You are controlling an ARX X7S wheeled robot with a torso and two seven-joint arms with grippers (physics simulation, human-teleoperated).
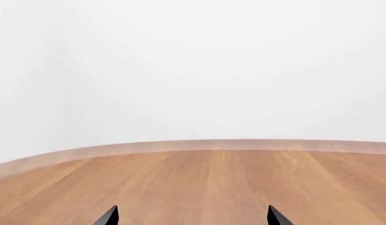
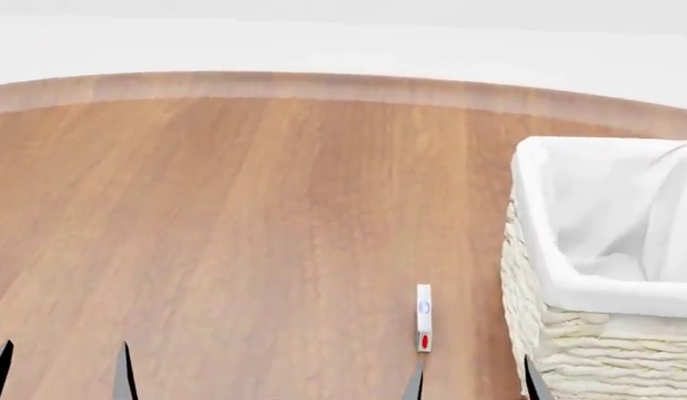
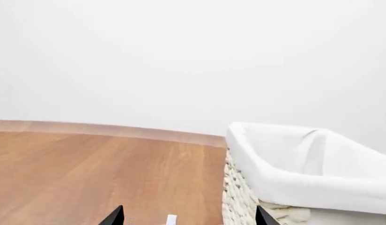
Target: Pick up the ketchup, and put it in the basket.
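Both grippers, left [image 2: 61, 371] and right [image 2: 473, 377], are showing spread, empty fingertips. Ketchup [image 2: 423, 317] is lying flat, white end pointing away, on the table [image 2: 243, 217], beside the basket [image 2: 597, 292].

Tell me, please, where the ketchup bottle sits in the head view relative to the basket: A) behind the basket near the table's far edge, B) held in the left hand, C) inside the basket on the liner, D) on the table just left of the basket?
D: the ketchup rests on the wooden table just left of the basket, beyond the open right hand, and nothing holds it.
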